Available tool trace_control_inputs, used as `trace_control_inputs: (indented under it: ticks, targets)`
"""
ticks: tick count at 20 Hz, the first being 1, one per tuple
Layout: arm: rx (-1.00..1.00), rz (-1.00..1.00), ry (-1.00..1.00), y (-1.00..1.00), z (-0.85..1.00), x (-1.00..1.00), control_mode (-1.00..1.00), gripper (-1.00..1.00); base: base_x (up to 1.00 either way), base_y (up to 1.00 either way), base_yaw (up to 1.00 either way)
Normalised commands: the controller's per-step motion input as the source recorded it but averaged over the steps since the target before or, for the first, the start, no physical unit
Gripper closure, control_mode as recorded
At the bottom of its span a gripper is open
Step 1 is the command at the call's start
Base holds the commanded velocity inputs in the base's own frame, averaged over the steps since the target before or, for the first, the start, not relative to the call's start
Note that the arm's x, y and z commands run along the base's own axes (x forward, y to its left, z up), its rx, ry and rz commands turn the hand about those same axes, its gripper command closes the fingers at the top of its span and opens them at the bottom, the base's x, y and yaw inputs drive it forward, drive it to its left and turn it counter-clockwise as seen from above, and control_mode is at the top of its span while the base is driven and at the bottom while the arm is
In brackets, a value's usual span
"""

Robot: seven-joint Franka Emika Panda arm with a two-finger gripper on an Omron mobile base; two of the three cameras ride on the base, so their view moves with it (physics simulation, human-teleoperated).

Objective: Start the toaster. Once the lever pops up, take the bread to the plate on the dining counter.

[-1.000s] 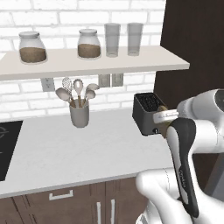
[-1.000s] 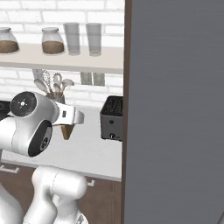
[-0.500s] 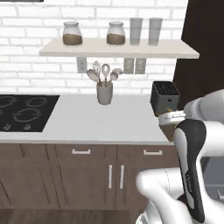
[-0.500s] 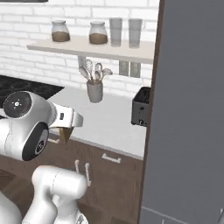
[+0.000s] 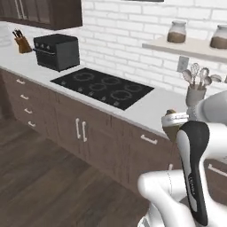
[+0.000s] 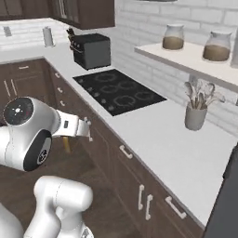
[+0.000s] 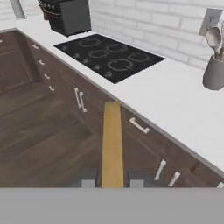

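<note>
The hand (image 7: 112, 183) is closed on the bread (image 7: 112, 144): in the hand view the tan slice stands edge-on between the two dark fingertips (image 7: 88, 183), one tip on each face, and runs up the middle of that view away from the hand. In the left base view the bread (image 5: 170, 131) shows as a brown wedge under the white wrist, held in the air off the front edge of the table (image 5: 146, 111). In the right base view the bread (image 6: 68, 143) hangs below the wrist, in front of the dark wood cabinets (image 6: 135, 186), over the wood floor (image 6: 93, 162). The table is a white top against a white brick wall (image 5: 124, 35). Set flush into it is a black cooktop (image 5: 103, 86) with five ring burners. At the far end, beyond the cooktop, stands a black oven box (image 5: 56, 51), and past that a knife block (image 5: 22, 43). On the near side of the cooktop, toward the wall, stands a grey crock (image 6: 195, 116) holding spoons and a whisk; the crock is apart from the cooktop. Above the crock a wall shelf (image 6: 195, 58) carries two lidded glass jars (image 6: 173, 37) with brown contents. The cabinet fronts below the table have pale bar handles (image 7: 138, 125).
</note>
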Motion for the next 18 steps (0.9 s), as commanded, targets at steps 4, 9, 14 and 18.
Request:
trace_control_inputs:
  ticks: [4, 9, 14, 18]
  targets:
    - [0.00, 0.00, 0.00, 0.00, 0.00, 0.00, 1.00, 1.00, 0.00, 0.00, 1.00]
    - [0.00, 0.00, 0.00, 0.00, 0.00, 0.00, 1.00, 1.00, 0.00, 0.00, 1.00]
    - [0.00, 0.00, 0.00, 0.00, 0.00, 0.00, 1.00, 1.00, 0.00, 0.00, 1.00]
    - [0.00, 0.00, 0.00, 0.00, 0.00, 0.00, 1.00, 1.00, 0.03, 0.00, 0.98]
